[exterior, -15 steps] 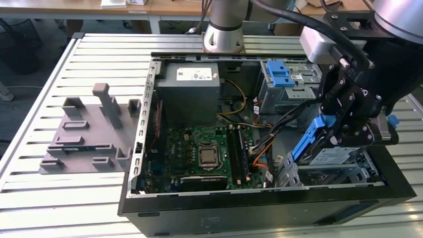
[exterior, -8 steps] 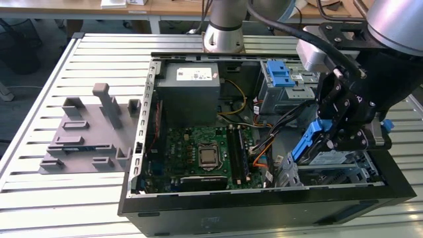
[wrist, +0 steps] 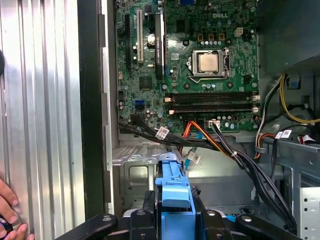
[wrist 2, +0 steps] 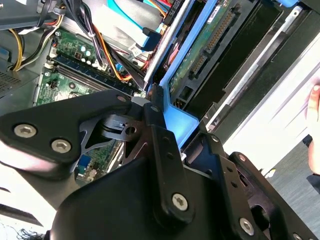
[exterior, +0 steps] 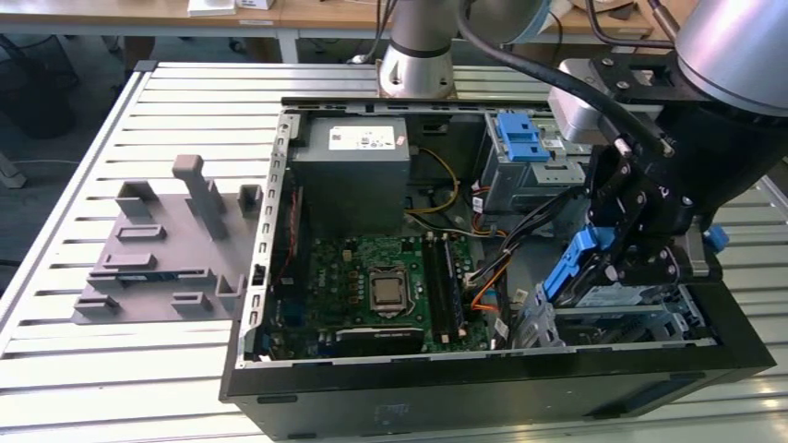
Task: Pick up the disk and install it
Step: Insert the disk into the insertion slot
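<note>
Firmly clamped on the disk (exterior: 574,266), the gripper (exterior: 619,268) holds it on edge, tilted, over the drive cage (exterior: 630,320) at the exterior view's right. The open computer case (exterior: 493,392) lies on a slatted metal table (exterior: 185,92); desks (exterior: 320,14) stand behind. A blue frame edges the disk's grey body.

Slatted metal table (exterior: 136,369), loaded with three things.
Carries an open black computer case (exterior: 493,392) laid on its side, spanning the middle and the exterior view's right. Holds a grey moulded fixture plate (exterior: 161,268) with upright posts just beside the case, toward the exterior view's left. Supports the arm's round base (exterior: 416,74) at the far edge, behind the case.
</note>
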You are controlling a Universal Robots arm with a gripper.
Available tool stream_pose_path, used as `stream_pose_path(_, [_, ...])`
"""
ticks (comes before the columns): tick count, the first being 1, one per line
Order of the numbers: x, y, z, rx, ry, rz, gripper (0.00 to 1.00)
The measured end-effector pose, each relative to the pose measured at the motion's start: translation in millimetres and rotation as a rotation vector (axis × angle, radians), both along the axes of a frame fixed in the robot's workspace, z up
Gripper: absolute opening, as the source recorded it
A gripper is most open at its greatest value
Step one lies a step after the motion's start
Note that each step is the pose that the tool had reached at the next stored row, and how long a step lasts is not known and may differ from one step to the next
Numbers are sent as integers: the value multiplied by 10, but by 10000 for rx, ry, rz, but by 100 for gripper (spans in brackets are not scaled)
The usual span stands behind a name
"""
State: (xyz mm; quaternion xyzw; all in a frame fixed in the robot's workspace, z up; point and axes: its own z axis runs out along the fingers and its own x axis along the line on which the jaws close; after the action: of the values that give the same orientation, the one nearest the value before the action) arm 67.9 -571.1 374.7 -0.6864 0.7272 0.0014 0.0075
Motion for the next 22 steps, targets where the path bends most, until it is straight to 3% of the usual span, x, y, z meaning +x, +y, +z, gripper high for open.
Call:
stream_pose_path(12, [0,0,-5,3,0,0,44])
stream_pose_path(15, [0,0,-51,0,0,0,44])
stream_pose_path(16, [0,0,-70,2,0,1,43])
stream_pose_path(18, [0,0,-105,1,0,1,30])
stream_pose_path(19, [0,0,-119,2,0,0,30])
stream_pose_path(21, [0,0,-126,-2,0,1,19])
stream_pose_path(22, [0,0,-126,-3,0,0,19])
